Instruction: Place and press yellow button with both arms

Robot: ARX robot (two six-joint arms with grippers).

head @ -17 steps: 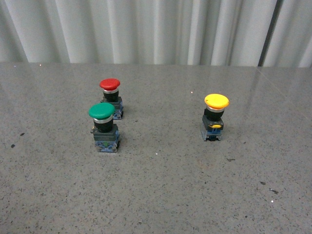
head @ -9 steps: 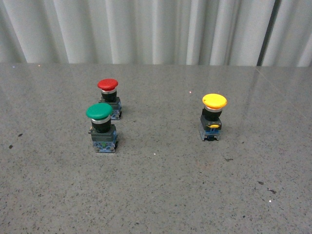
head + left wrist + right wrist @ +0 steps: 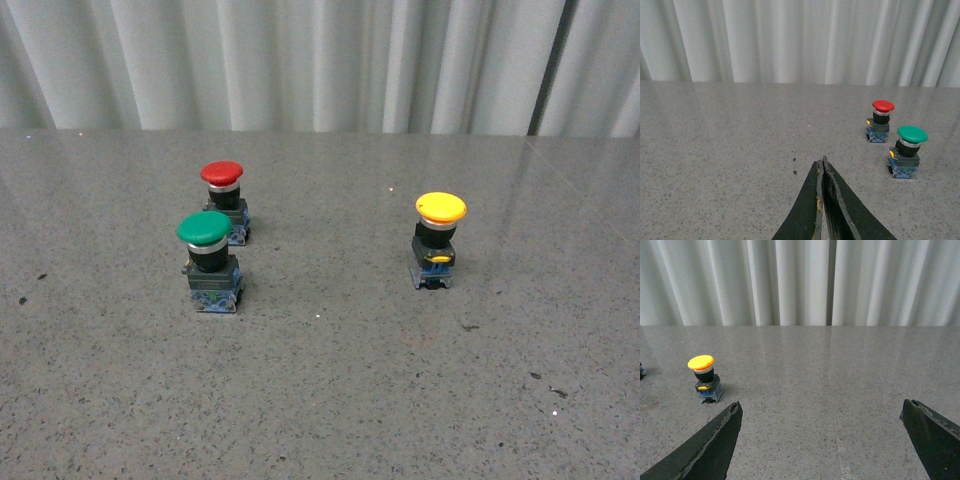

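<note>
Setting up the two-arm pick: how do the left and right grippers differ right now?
The left gripper is shut, fingers pressed together; the right gripper is wide open. The left wrist view shows the red button and green button; the right's shows the yellow button. Both hold nothing.

Green-capped push-button (image 3: 209, 258): upright on the bench (image 3: 330, 400), silver collar, black body, blue base; at 9 o'clock from the front view's centre.
Red-capped push-button (image 3: 224, 200): same build, upright, near the green one at its 1 o'clock, not touching.
Bench: grey speckled stone with a few dark flecks.
Curtain (image 3: 300, 60): pale, pleated, along the 12 o'clock edge.
</note>
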